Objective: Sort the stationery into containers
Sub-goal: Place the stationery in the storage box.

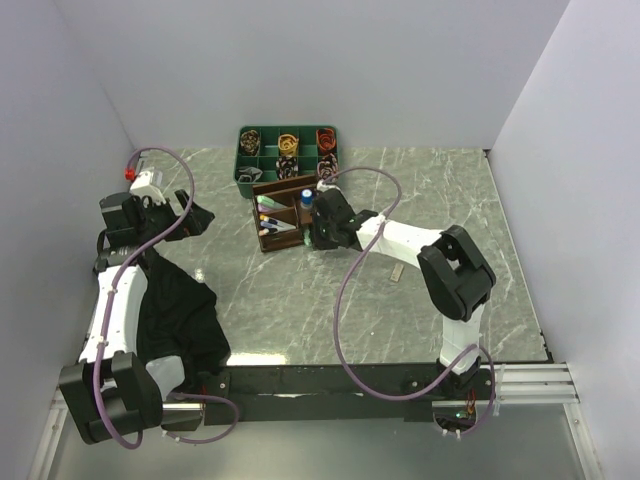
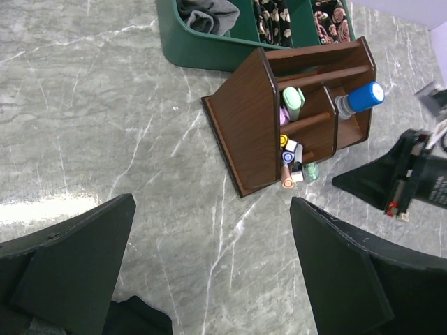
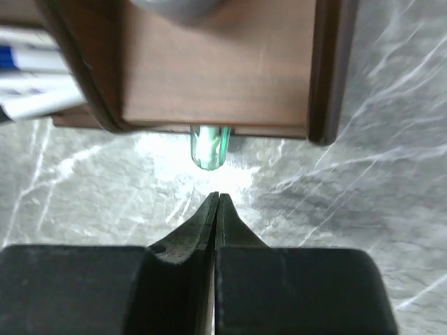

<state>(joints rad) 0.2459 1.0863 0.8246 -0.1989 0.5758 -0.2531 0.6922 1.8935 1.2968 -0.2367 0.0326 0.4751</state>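
- Pointing at the brown desk organiser [image 3: 216, 63], the right pincer [image 3: 217, 199] is clenched on nothing, its fingers pressed flat together over the marble tabletop [image 3: 391, 174].
- A mint-green clip [image 3: 209, 146] pokes out at the organiser's near edge, at 12 o'clock of those tips and apart from them.
- The left pincer [image 2: 209, 279] is released and spread wide, with the organiser at its 1 o'clock.
- Pens [image 2: 290, 157] and a blue-capped cylinder [image 2: 363, 96] sit in the organiser.
- A green tray [image 1: 240, 170] stands at the organiser's 12 o'clock.

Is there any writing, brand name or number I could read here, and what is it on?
No readable text anywhere.
Coloured pens in the dark brown wooden organiser: any print too small to read.
Blue-capped grey cylinder: no label legible.
Dark green compartment tray: no marking visible.
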